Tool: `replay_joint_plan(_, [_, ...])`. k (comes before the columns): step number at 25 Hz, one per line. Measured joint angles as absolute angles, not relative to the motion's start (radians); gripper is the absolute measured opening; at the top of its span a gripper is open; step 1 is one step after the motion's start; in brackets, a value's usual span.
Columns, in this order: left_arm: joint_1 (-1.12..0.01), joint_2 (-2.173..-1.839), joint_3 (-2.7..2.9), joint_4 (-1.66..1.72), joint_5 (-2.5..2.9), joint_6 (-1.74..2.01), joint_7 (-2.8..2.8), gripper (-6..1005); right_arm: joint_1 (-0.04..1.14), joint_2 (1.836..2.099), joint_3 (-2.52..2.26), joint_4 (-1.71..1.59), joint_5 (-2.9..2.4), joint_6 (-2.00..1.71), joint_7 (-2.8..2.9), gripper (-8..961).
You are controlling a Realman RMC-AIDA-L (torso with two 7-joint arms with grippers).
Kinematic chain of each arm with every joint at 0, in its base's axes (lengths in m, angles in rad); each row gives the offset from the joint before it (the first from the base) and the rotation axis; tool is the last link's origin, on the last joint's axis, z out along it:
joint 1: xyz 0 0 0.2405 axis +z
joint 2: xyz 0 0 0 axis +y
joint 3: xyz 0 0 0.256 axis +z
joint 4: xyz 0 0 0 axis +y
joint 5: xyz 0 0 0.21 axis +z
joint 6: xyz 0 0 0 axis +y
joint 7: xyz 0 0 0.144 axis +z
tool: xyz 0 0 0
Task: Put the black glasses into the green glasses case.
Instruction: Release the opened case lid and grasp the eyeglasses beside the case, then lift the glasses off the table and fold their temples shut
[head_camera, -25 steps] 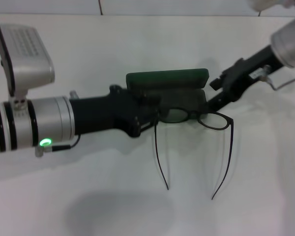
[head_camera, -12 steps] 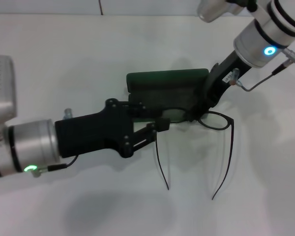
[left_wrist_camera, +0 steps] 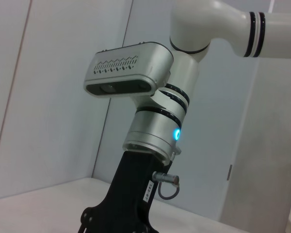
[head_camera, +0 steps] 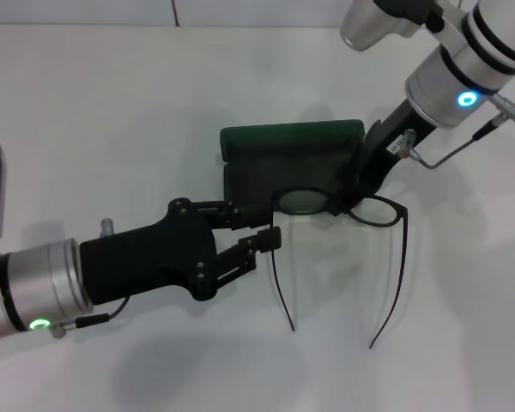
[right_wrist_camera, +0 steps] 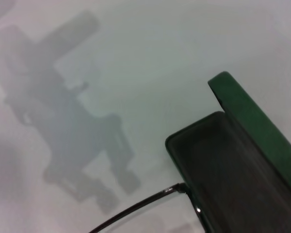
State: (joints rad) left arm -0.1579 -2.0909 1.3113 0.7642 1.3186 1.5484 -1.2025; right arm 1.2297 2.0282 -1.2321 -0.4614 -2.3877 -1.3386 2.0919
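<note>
Two hands are seen over a plain white bench [head_camera: 112,112]. The dark green hard-shell glasses case [head_camera: 292,163] lies open mid-bench, lid raised at the far edge. The thin black-framed glasses [head_camera: 343,206] rest partly on the case's near rim w/ one lens over the lining, the other lens past the rim, temples stretched toward the robot. The left hand [head_camera: 253,227], fingers apart and holding nothing, is found near the left temple; vs. 0.5 s ago it has been pulled back off the case. The right hand [head_camera: 348,193] is set at the case's right end; its finger state can't be told. Open bench is left all round.
</note>
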Motion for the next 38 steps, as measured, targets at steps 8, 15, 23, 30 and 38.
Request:
replay_joint_plan(8, [-0.203, -2.09, 1.31, 0.699, 1.304, 1.549, -1.198, 290, 1.222, 2.028, -1.281, -0.439, -2.357, -1.316, 2.092, 534])
replay_joint_plan(15, [-0.218, -2.09, 1.308, 0.675, 1.304, 1.547, -1.197, 290, 1.217, 2.028, -1.377, -0.439, -2.282, -1.29, 2.092, 403])
replay_joint_plan(23, [-0.211, -2.091, 1.307, 0.668, 1.303, 1.547, -1.194, 291, 1.215, 2.028, -1.426, -0.439, -2.271, -1.269, 2.091, 270])
replay_joint_plan(30, [-0.217, -2.09, 1.306, 0.665, 1.303, 1.546, -1.194, 290, 1.192, 2.028, -1.455, -0.459, -2.248, -1.261, 2.085, 102])
replay_joint_plan(38, [-0.221, -2.091, 1.305, 0.626, 1.282, 1.558, -1.155, 290, 1.058, 2.028, -1.509, -0.675, -2.235, -1.263, 2.078, 79])
